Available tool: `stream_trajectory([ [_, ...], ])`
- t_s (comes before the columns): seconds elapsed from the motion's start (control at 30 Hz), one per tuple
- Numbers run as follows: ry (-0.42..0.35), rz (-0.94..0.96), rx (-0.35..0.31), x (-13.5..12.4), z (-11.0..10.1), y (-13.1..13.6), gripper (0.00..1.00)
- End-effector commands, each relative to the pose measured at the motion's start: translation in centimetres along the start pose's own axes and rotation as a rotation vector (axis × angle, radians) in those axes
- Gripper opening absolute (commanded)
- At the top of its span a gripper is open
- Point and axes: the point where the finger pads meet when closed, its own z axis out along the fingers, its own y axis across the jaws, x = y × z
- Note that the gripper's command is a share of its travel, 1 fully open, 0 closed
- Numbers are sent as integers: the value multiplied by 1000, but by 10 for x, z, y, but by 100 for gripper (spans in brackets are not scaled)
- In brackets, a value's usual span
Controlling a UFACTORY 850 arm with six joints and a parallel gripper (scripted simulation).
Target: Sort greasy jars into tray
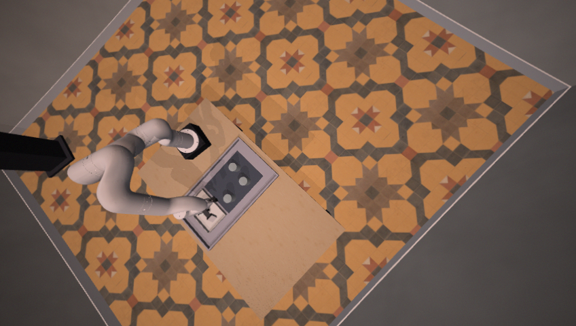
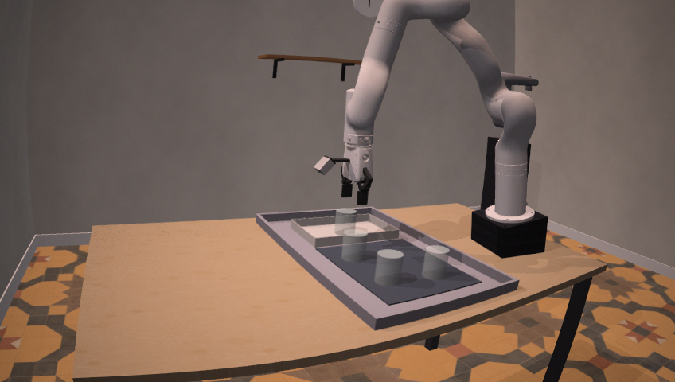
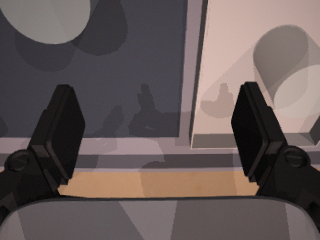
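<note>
My gripper [image 1: 210, 206] [image 2: 354, 195] [image 3: 157, 102] is open and empty, pointing down, above the tray's side next to the mat. Three pale glass jars stand mouth down on the dark mat [image 1: 253, 171] [image 2: 402, 294] [image 3: 150, 60]: the jar nearest the tray [image 1: 227, 197] [image 2: 354, 246] [image 3: 45, 17], a middle jar [image 1: 242, 180] [image 2: 389, 267] and a jar nearest the arm's base [image 1: 232, 166] [image 2: 435, 263]. A fourth jar [image 2: 345, 221] [image 3: 300, 92] stands upright inside the pale tray [image 1: 218, 221] [image 2: 326, 239] [image 3: 225, 50]. The top view hides it behind the gripper. Grease cannot be seen.
The tray and mat lie side by side on the steel top [image 2: 426, 302], which has a raised rim [image 1: 270, 177]. A wooden table [image 1: 278, 242] [image 2: 189, 283] extends beyond it. The black arm base [image 2: 509, 236] stands beside the steel top.
</note>
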Motion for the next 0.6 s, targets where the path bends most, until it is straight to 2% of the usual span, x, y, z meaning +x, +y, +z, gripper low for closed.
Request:
stream_trajectory([
  [0.0,-3,1,-8,11,0,-25,100],
  [0.1,-3,1,-8,14,0,-33,100],
  [0.3,-3,1,-8,32,0,-79,100],
  [0.33,-3,1,-8,32,0,-79,100],
  [0.57,-3,1,-8,32,43,-78,100],
])
